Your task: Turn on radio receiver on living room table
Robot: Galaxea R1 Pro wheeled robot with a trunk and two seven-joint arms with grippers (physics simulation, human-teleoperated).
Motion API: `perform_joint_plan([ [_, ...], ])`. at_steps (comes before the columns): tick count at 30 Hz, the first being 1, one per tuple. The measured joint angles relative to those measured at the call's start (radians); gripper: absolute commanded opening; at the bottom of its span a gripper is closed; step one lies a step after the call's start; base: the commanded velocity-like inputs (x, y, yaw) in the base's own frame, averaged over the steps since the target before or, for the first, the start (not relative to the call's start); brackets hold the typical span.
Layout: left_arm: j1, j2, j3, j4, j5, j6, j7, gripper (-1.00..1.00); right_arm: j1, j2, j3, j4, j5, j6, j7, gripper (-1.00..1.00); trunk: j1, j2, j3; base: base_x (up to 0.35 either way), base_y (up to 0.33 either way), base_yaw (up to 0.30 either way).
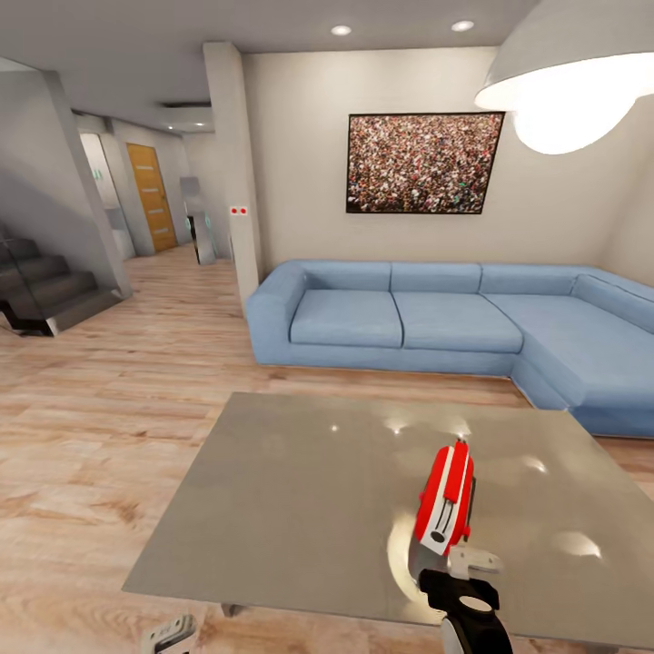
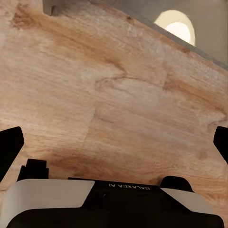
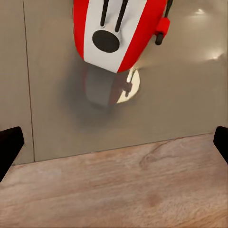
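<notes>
The radio receiver [image 1: 445, 498] is a glossy red box with a white band, standing on the grey table [image 1: 291, 490] near its front right part. In the right wrist view the radio receiver [image 3: 116, 28] shows a dark round dial on its white face, above the table [image 3: 52, 95] top. My right gripper [image 1: 461, 570] is just in front of it, close to the table's near edge, open, with its dark fingertips [image 3: 9, 147] spread wide and nothing between them. My left gripper [image 1: 173, 633] hangs low beside the table's front left, open over the wood floor [image 2: 95, 104].
A blue L-shaped sofa [image 1: 436, 318] stands behind the table, under a crowd picture [image 1: 422, 163]. A white pendant lamp [image 1: 572, 82] hangs at the upper right. Stairs [image 1: 45, 286] and a hallway lie at the far left. The table edge [image 2: 209, 19] shows in the left wrist view.
</notes>
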Motion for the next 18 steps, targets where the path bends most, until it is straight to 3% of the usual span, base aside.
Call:
perform_joint_plan([
  [18,0.000,-0.002,0.000,0.002,0.000,0.001,0.003,1.00,0.000,0.000,0.001,0.000,0.000,0.000,0.000,1.00,0.000,0.000,0.000,0.023,0.014,0.000],
])
